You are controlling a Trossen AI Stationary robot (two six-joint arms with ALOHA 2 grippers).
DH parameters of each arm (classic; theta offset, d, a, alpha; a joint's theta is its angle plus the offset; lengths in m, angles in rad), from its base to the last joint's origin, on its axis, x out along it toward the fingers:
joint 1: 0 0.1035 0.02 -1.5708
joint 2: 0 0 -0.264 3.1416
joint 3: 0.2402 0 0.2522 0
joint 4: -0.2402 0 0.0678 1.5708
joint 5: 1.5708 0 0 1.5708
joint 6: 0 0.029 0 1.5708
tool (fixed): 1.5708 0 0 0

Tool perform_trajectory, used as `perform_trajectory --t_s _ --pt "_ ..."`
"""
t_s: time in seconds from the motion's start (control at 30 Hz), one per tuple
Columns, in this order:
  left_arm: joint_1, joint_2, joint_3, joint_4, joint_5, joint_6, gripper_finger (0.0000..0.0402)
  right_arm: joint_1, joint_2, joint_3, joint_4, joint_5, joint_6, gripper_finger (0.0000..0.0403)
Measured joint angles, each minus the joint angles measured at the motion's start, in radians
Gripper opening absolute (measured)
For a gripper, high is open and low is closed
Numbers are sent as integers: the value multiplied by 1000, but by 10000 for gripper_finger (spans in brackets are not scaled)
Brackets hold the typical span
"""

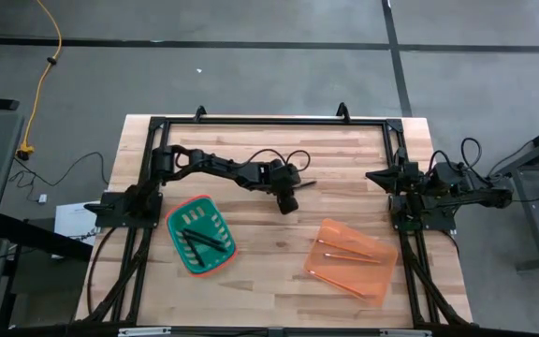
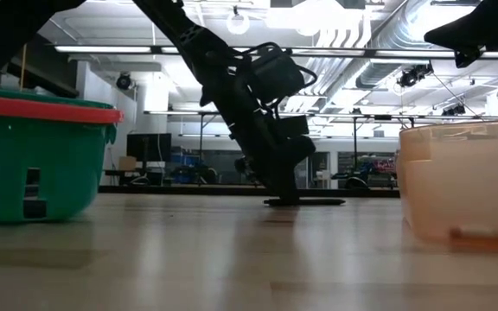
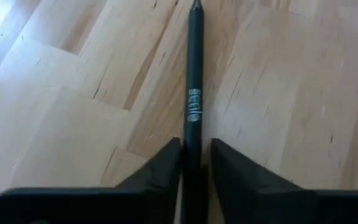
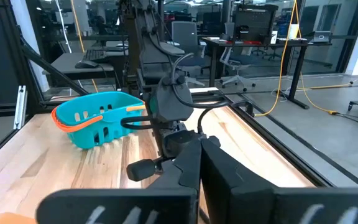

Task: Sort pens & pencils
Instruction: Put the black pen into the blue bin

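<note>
A dark pen [image 3: 194,74] lies flat on the wooden table near its middle; it also shows in the low view [image 2: 314,202] and the high view [image 1: 305,183]. My left gripper [image 3: 195,163] reaches down to it and is shut on it [image 1: 293,192]. Three more dark pens [image 1: 197,241] lie in the green basket [image 1: 215,217]. Orange-tan pencils [image 1: 346,251] lie in the orange tray [image 1: 382,281]. My right gripper [image 4: 199,163] is shut and empty, parked at the table's right edge [image 1: 410,183]. My left gripper pinches the pen between its two fingers [image 3: 166,163], one on each long side, near one end of the pen [image 3: 194,140]. The fingers come from above, pointing down. The pen lies level on the table, and most of its length sticks out past the fingers.
The green basket [image 2: 33,155] stands at the near left and the orange tray [image 2: 465,177] at the near right, with bare wood between them. A black frame [image 1: 269,122] runs round the table's far and side edges.
</note>
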State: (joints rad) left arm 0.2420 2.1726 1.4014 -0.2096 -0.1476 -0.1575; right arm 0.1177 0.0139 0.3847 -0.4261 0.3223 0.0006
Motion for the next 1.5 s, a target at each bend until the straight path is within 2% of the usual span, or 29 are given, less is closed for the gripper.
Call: perform_trajectory --t_s 0.07,0.13,0.3,0.4,0.53,0.77,1.0,1.17,1.4,1.5 --pt "0 -2 0 -9 -7 0 37 0 0 0 0 0 0 0" --pt "0 -4 0 -17 -4 0 15 0 0 0 0 0 0 0" --pt "0 -24 12 -84 5 20 32 0 0 0 0 0 0 0" --pt "0 -52 26 -143 6 31 17 0 0 0 0 0 0 0" --pt "0 -134 38 -195 8 47 12 0 0 0 -4 0 0 0" --pt "-21 -284 37 -388 11 50 9 0 0 0 -8 0 0 0" --pt "-115 -419 37 -584 11 44 13 0 0 0 -11 0 0 0" --pt "-198 -471 37 -705 1 15 11 0 0 0 -12 0 0 0" --pt "-299 -506 37 -815 -69 -6 12 0 0 0 -12 0 0 0" --pt "-320 -512 25 -801 -92 3 11 0 0 0 -12 0 0 0"
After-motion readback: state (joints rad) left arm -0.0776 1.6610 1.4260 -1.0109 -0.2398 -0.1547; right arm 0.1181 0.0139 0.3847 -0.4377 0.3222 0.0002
